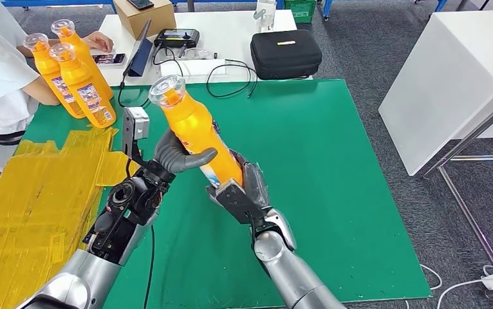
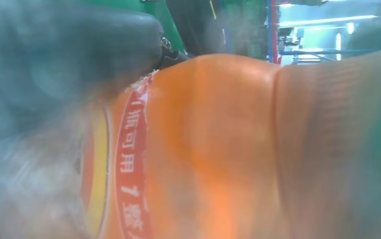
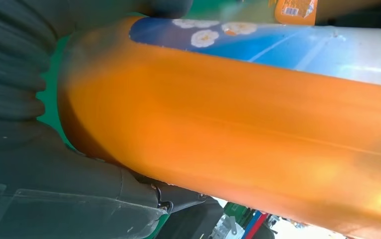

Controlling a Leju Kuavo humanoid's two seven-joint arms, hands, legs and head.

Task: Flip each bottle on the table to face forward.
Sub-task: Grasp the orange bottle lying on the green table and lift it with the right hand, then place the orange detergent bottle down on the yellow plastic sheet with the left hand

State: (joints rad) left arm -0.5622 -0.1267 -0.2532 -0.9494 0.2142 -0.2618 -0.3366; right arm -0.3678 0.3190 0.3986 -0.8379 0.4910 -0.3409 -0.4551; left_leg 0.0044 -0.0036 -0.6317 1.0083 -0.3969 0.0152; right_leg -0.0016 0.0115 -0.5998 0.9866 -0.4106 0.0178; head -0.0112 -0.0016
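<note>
**Both hands on one bottle, lifted off the green mat**

The orange bottle (image 1: 195,132) is in the air above the worktop (image 1: 334,193), tilted with its clear cap toward the far-left corner and its base down toward the robot. Its label faces partly away in the head view; the right wrist view shows a blue label panel with white flowers along one side of the bottle.

The left hand (image 1: 178,156) holds it around the middle, the thick grey thumb wrapped across the front and the fingers behind. The right hand (image 1: 244,190) holds the lower end, its dark fingers (image 1: 255,180) closed against the base (how firmly, the blur in the wrist views does not let me tell).

Three more orange bottles (image 1: 76,77) stand bunched at the far-left corner, a person's arm (image 1: 41,90) just beside them. Yellow tape (image 1: 31,206) covers the left edge. Beyond the far edge, a second table carries a black case (image 1: 286,53), a cardboard box (image 1: 142,16) and cables.

What could go wrong, as I judge it: the bottle is smooth and held at a slant, so if one hand lets go before the other has a secure hold, it could slide out and drop on the mat. Turning it while both hands clamp could also twist it out of the thumb's hold. Set down on a tilted base, it might topple.
</note>
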